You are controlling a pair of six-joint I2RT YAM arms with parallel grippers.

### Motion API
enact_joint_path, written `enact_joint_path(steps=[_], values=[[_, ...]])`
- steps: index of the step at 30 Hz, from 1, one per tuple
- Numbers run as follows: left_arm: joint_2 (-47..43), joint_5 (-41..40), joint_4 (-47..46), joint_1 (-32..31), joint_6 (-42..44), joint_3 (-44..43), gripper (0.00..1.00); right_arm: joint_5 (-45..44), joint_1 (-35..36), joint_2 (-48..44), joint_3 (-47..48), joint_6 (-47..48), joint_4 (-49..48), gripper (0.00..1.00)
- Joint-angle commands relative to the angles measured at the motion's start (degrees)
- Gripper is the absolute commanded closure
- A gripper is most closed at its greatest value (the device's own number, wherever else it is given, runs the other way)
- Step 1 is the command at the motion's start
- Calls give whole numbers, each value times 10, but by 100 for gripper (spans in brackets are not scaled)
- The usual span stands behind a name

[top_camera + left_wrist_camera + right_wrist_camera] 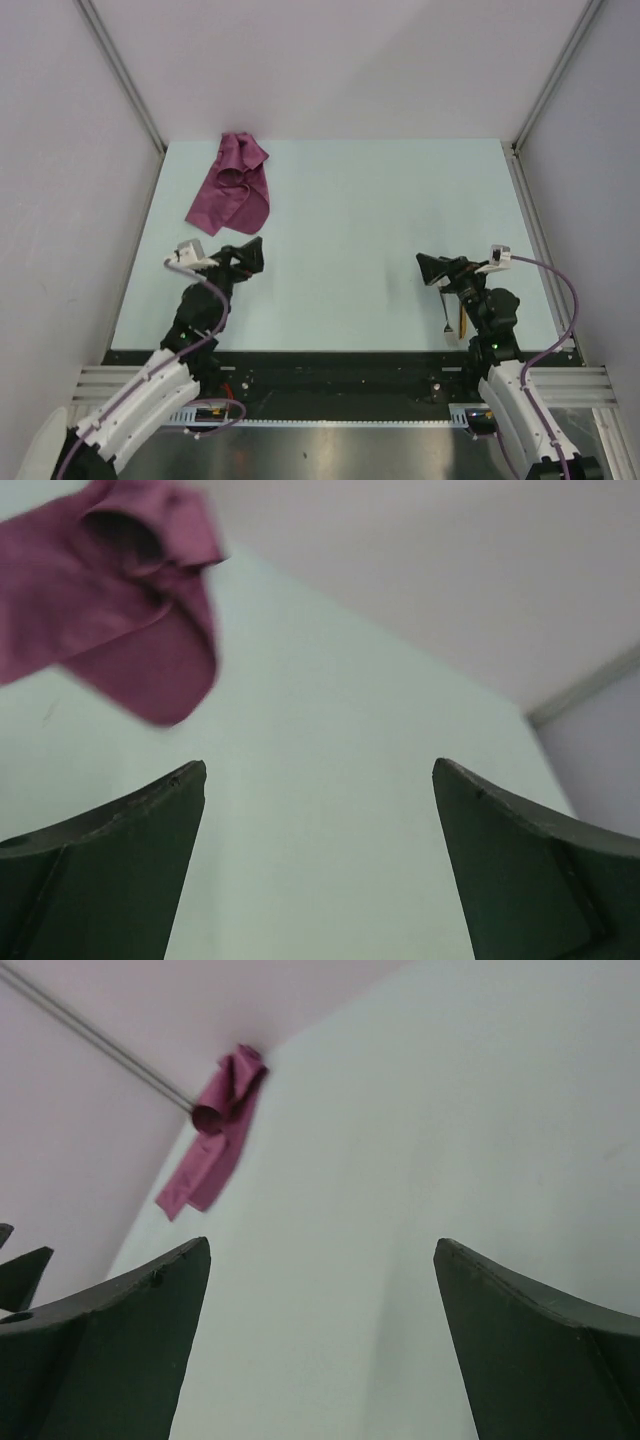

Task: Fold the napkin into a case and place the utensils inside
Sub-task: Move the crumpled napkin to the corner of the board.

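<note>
The plum-magenta napkin [232,187] lies crumpled at the far left of the table; it also shows in the left wrist view [110,590] and the right wrist view [212,1145]. No folded case is in view. My left gripper [250,252] is open and empty, a little nearer than the napkin. My right gripper [432,267] is open and empty at the right. The utensils lie partly hidden under the right arm: a silver fork [447,312] and a golden-yellow piece [461,322].
The pale green table [350,220] is closed in by white walls on three sides, with metal corner posts [125,75]. A black rail [330,358] runs along the near edge by the arm bases.
</note>
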State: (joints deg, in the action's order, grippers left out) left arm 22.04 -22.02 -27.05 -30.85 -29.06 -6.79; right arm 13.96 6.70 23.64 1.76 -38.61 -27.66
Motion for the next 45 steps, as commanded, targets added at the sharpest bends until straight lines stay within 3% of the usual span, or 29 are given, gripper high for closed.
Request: enact_joint_path(steps=[1,4,5,7,10,12,16,19,22,26,30,33,37,39,42,45], values=[[160,-231,305,4,-214,-155,0,-52,-3,33,39,28,86,0],[224,-183,350,15,-165,-251,0,-73,-6,58,69,36,120,0],[259,-162,332,27,-105,-276,0,-81,-7,65,78,37,129,0],[300,-73,273,56,-84,-285,0,-85,-9,90,94,37,144,0],[413,82,292,173,-124,-359,0,-69,-10,119,113,45,146,0],[530,119,343,244,-126,-422,0,-56,-9,132,123,46,149,0],[705,121,439,285,-80,-601,0,-38,-8,158,123,33,145,0],[808,130,505,324,-120,-673,2,-20,-5,167,114,14,131,0],[857,143,527,350,-151,-688,5,-11,1,171,116,8,133,0],[843,83,502,358,-186,-642,5,-45,31,172,128,28,153,0],[849,87,474,367,-201,-609,8,-89,71,197,143,42,156,0],[880,132,450,380,-208,-606,21,-107,102,235,163,47,151,0],[901,172,433,388,-211,-601,58,-168,166,293,203,58,146,0],[887,192,408,390,-207,-591,70,-207,192,328,236,67,135,0],[853,198,391,390,-204,-567,100,-228,240,420,310,85,151,0],[812,216,373,379,-214,-521,100,-223,265,517,365,88,161,3]])
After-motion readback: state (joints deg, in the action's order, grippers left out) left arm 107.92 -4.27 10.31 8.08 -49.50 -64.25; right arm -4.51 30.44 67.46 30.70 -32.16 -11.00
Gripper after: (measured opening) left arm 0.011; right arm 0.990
